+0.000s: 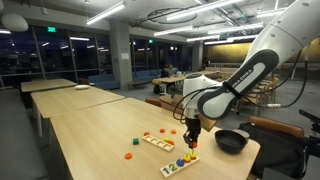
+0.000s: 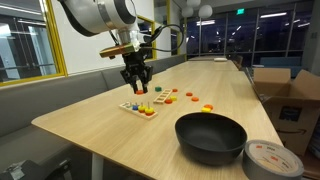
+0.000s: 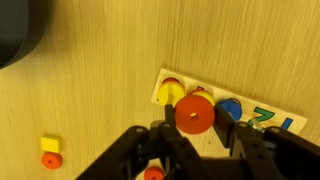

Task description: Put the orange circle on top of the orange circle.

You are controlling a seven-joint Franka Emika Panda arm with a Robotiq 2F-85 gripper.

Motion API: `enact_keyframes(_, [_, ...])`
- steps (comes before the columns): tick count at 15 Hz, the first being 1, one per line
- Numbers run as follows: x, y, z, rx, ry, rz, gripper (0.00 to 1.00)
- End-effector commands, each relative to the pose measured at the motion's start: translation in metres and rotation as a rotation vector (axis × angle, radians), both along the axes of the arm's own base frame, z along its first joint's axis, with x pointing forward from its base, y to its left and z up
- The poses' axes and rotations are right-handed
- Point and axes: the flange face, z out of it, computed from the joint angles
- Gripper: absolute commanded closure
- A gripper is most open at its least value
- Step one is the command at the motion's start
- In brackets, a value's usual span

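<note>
My gripper [image 3: 195,120] is shut on an orange circle [image 3: 195,113], a flat disc with a centre hole, held between the two fingers. It hangs just above a wooden peg board [image 3: 285,122]. On the board sit a yellow disc [image 3: 168,96], an orange circle [image 3: 200,91] mostly hidden behind the held disc, and a blue disc [image 3: 231,110]. In both exterior views the gripper [image 1: 192,130] [image 2: 137,82] hovers over the board [image 1: 180,163] [image 2: 138,108] near the table's end.
A black bowl [image 1: 231,141] [image 2: 210,137] stands close to the board. A roll of tape [image 2: 273,160] lies at the table edge. Loose coloured pieces [image 2: 190,97] [image 3: 50,150] and a second board [image 1: 158,141] lie nearby. Cardboard boxes [image 2: 285,90] stand beside the table.
</note>
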Motion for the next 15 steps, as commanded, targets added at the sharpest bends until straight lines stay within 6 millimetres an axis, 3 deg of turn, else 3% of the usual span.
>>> enact_keyframes(1, [0.008, 0.003, -0.003, 0.015, -0.008, 0.026, 0.78])
enact_keyframes(15, [0.037, -0.009, -0.023, 0.021, 0.023, 0.034, 0.78])
